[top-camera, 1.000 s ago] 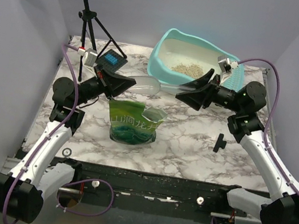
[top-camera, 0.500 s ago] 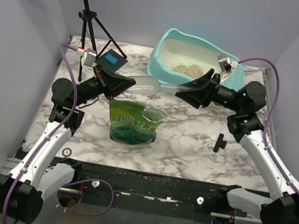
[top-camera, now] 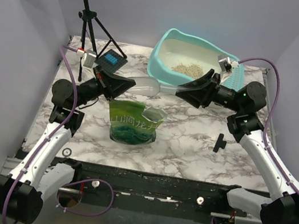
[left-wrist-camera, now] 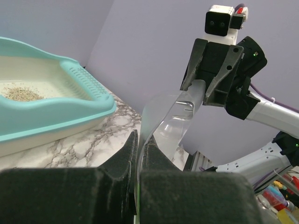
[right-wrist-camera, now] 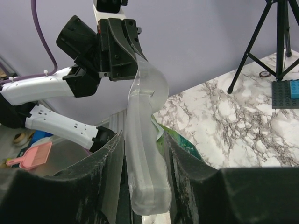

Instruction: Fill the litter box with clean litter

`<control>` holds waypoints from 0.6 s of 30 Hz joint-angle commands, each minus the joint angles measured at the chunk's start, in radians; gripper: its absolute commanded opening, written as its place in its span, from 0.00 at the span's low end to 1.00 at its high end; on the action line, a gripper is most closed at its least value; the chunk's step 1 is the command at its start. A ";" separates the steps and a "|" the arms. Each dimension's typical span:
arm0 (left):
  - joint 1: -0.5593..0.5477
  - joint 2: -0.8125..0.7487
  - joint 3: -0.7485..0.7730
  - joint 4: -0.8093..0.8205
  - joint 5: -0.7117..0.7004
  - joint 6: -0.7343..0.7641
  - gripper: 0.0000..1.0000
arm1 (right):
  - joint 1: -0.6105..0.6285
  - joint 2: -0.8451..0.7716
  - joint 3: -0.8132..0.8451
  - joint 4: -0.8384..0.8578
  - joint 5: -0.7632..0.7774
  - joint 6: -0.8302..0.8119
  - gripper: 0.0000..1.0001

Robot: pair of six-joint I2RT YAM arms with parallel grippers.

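A clear plastic scoop [top-camera: 145, 85] hangs in the air between my two arms, above the green bag [top-camera: 133, 121]. My left gripper [top-camera: 124, 84] is shut on the thin rim of the scoop's bowl [left-wrist-camera: 168, 116]. My right gripper [top-camera: 185, 90] stands round the scoop's handle [right-wrist-camera: 145, 140], its jaws close on both sides with a slim gap on one side. The turquoise litter box [top-camera: 168, 40] sits at the back right, with a small pile of clean litter [top-camera: 187, 69] inside. In the left wrist view the litter box [left-wrist-camera: 70, 105] and its clean litter [left-wrist-camera: 18, 92] lie to the left.
The green bag stands open near the table's middle. A tripod [top-camera: 89, 26] and a dark plate with a blue brick [top-camera: 112, 59] stand at the back left. A small black piece [top-camera: 219, 142] lies on the marble at the right.
My right gripper's jaws have narrowed round the scoop's handle. The left gripper and the scoop have barely moved.
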 commanded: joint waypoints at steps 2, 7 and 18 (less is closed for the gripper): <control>0.006 -0.009 -0.008 0.012 -0.031 0.017 0.00 | 0.010 0.003 0.033 0.052 -0.008 0.009 0.38; 0.006 -0.014 -0.014 0.006 -0.016 0.024 0.00 | 0.010 -0.015 0.034 0.018 0.027 -0.025 0.01; 0.001 -0.067 0.116 -0.332 -0.014 0.231 0.53 | 0.010 -0.162 0.080 -0.270 0.154 -0.158 0.00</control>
